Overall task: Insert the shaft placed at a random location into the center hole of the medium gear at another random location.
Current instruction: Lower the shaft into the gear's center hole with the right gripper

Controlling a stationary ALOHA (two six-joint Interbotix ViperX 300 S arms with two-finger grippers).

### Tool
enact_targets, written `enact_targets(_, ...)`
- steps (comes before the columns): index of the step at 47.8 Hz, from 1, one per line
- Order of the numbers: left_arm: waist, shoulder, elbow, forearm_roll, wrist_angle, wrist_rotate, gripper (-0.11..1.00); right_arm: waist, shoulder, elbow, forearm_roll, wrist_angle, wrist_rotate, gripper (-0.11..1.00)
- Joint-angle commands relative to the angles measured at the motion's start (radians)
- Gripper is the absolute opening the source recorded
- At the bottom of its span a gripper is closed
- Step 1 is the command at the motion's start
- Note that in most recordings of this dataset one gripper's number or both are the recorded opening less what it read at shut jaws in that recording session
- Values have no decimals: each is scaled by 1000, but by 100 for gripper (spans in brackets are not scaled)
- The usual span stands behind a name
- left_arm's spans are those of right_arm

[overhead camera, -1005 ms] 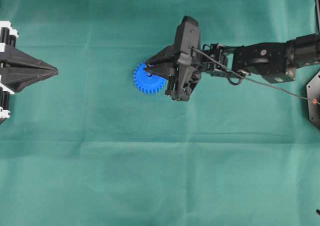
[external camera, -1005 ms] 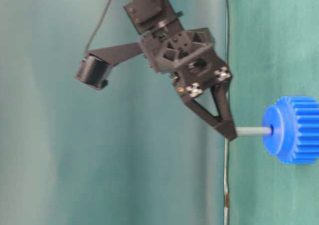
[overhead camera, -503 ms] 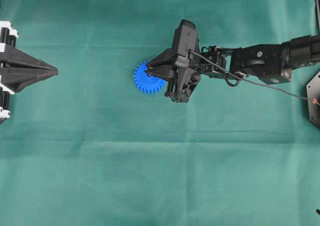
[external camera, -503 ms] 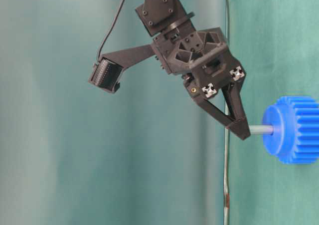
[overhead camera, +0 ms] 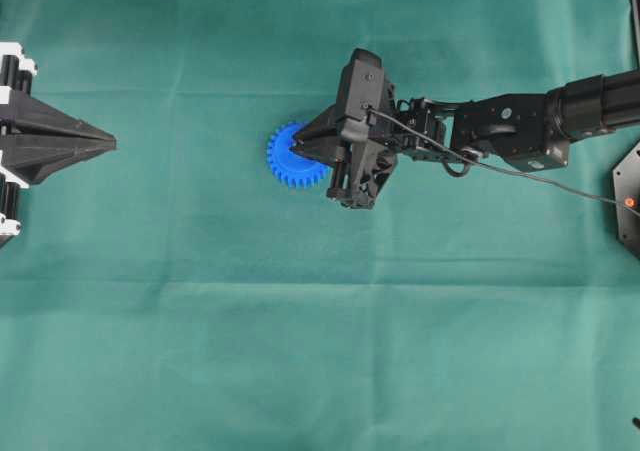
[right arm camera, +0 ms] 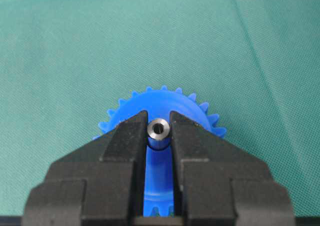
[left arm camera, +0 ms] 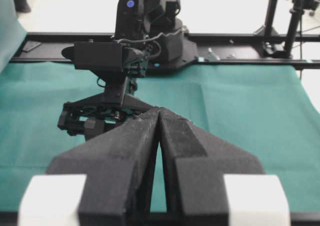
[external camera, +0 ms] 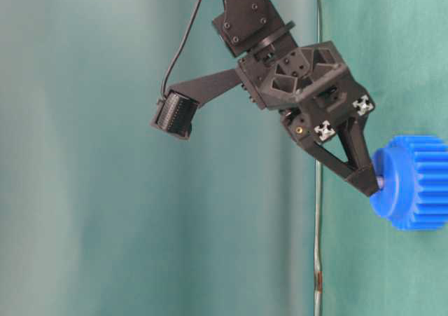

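The blue medium gear (overhead camera: 290, 158) lies flat on the green cloth; it also shows in the table-level view (external camera: 413, 183) and the right wrist view (right arm camera: 162, 103). My right gripper (overhead camera: 297, 150) is shut on the silvery shaft (right arm camera: 158, 132), which stands upright, sunk deep into the gear's hub. The fingertips (external camera: 365, 183) touch the hub and only a sliver of shaft (external camera: 379, 182) shows. The center hole is hidden by the shaft. My left gripper (overhead camera: 110, 145) is shut and empty at the far left (left arm camera: 159, 110).
The right arm (overhead camera: 500, 131) reaches in from the right with a cable (overhead camera: 560, 179) trailing over the cloth. A black fixture (overhead camera: 628, 199) sits at the right edge.
My right gripper has moved down with the shaft, pushing it further into the gear's hub until the fingertips reach the hub. The left gripper has not moved.
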State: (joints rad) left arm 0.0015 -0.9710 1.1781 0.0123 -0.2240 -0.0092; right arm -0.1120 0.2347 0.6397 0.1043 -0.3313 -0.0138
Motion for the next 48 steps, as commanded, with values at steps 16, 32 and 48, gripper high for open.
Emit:
enact_targets(16,0,5,-26,3,-5,-2,0,5,-15,-23,-2,-3,3,13)
enact_targets(32,0,5,-26,3,-5,-2,0,5,-15,-23,0,-2,6,14)
enact_targets(48,0,5,-26,3,-2,-2,0,9,-15,-20,0,-2,6,72)
